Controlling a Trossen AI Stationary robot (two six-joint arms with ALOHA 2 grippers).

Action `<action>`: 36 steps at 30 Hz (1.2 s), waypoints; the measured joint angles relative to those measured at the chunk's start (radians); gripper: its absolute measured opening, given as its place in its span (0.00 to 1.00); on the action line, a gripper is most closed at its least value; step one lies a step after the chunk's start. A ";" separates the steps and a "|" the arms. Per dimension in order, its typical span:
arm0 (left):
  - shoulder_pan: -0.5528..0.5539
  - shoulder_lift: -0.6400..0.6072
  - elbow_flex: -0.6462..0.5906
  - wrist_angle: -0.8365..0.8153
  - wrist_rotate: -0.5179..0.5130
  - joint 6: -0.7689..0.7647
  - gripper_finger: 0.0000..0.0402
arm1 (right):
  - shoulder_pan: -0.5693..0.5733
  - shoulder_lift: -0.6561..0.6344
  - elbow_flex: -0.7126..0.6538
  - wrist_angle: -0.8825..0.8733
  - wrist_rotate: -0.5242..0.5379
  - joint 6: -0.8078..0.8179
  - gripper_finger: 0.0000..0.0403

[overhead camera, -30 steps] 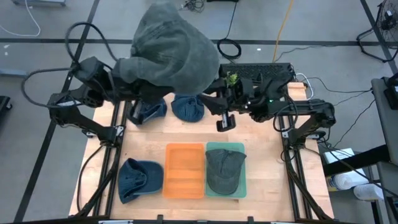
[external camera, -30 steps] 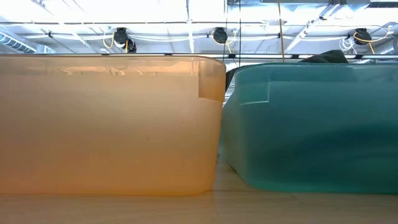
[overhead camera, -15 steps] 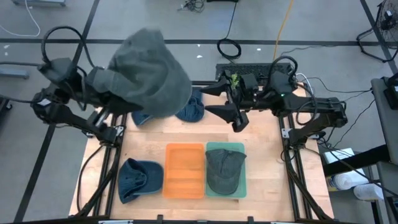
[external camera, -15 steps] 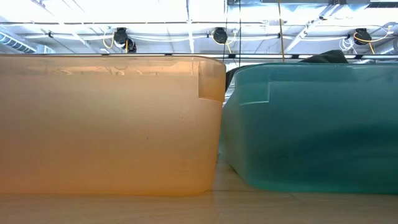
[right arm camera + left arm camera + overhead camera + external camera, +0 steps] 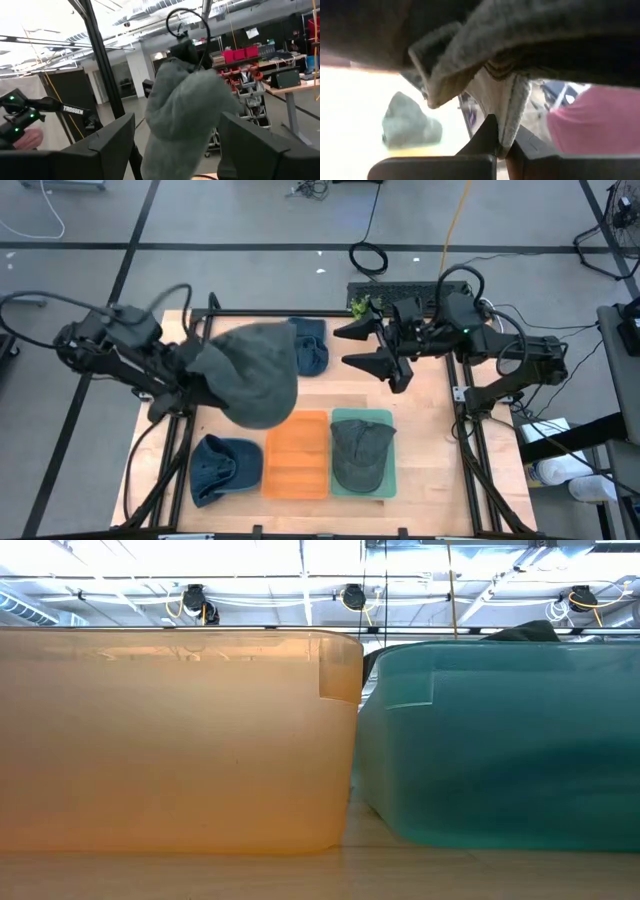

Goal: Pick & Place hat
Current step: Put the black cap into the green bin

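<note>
The left gripper [image 5: 190, 372] is pinched tight on the edge of a big grey hat [image 5: 250, 375], which hangs bunched from its fingers above the table [image 5: 420, 395], beyond the far end of the orange tray [image 5: 296, 455]. From the left wrist, the cloth fold sits clamped right between the two dark fingers [image 5: 485, 137]. The right gripper [image 5: 385, 350] hovers across from it with its fingers spread wide, holding nothing; the grey hat dangles straight ahead of them, well apart. A darker cap [image 5: 360, 455] lies in the green tray [image 5: 388, 420].
</note>
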 joint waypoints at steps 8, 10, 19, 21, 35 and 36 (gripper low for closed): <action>-0.042 0.042 0.000 -0.150 0.023 -0.088 0.02 | 0.000 0.002 0.000 -0.062 0.006 0.027 0.69; -0.049 0.059 0.000 -0.179 0.025 -0.097 0.02 | -0.002 0.007 0.000 -0.084 0.021 0.030 0.69; -0.060 0.159 0.000 -0.296 0.085 -0.079 0.02 | -0.002 0.020 0.000 -0.206 0.029 0.097 0.69; -0.059 0.181 0.000 -0.309 0.098 -0.060 0.02 | -0.002 0.029 0.000 -0.221 0.030 0.120 0.69; 0.006 0.320 0.000 -0.313 0.188 0.117 0.02 | -0.002 0.126 0.000 -0.234 -0.027 0.178 0.69; 0.010 0.327 0.002 -0.314 0.188 0.127 0.02 | -0.002 0.133 0.000 -0.236 -0.028 0.179 0.69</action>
